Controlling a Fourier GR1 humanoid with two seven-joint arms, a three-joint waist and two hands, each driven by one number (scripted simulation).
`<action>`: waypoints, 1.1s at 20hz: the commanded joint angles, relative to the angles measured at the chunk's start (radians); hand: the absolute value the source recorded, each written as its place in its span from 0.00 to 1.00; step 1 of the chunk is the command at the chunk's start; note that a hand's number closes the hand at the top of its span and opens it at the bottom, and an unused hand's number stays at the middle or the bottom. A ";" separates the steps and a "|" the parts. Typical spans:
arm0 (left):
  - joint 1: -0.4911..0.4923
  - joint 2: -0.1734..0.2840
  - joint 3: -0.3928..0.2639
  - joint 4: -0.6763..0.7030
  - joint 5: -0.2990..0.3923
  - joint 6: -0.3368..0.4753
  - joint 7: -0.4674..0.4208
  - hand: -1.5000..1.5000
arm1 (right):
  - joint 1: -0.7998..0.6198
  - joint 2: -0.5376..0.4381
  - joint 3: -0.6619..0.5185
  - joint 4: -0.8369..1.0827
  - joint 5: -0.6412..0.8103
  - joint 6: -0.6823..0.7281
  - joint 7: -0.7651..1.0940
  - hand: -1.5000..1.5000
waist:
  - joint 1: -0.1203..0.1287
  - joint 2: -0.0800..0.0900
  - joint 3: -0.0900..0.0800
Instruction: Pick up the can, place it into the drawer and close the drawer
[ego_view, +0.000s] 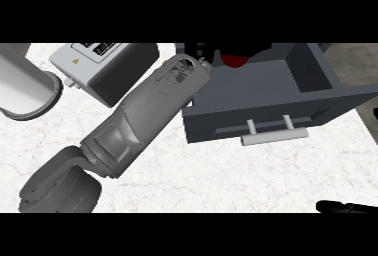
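The grey drawer (325, 95) stands pulled out at the upper right, its pale bar handle (275, 133) facing me. My left forearm crosses the counter from the lower left up to the drawer's far left corner. There my left hand (201, 50) is curled round the red can (235, 60), of which only a small red patch shows between the black fingers. The can is over the drawer's back left part; I cannot tell whether it touches the floor. My right hand (345, 206) rests at the lower right edge, fingers straight, holding nothing.
A white and grey toaster (103, 64) stands left of the drawer, close beside my left forearm. A pale grey round container (23, 90) sits at the far left. White marble counter (221, 175) spreads in front of the drawer.
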 joint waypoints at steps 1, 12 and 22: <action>0.012 0.000 0.003 -0.025 0.042 0.024 -0.003 0.00 | -0.021 -0.049 0.016 -0.033 0.120 -0.006 -0.020 0.00 | 0.010 -0.001 -0.001; -0.028 0.000 0.011 -0.079 0.127 0.057 -0.037 0.00 | -0.104 -0.137 0.120 -0.035 0.398 -0.006 -0.063 0.00 | 0.048 -0.010 -0.001; -0.040 0.000 0.013 -0.035 0.111 0.043 -0.038 0.00 | -0.181 -0.190 0.290 0.147 0.799 -0.059 -0.081 0.00 | 0.108 -0.020 -0.002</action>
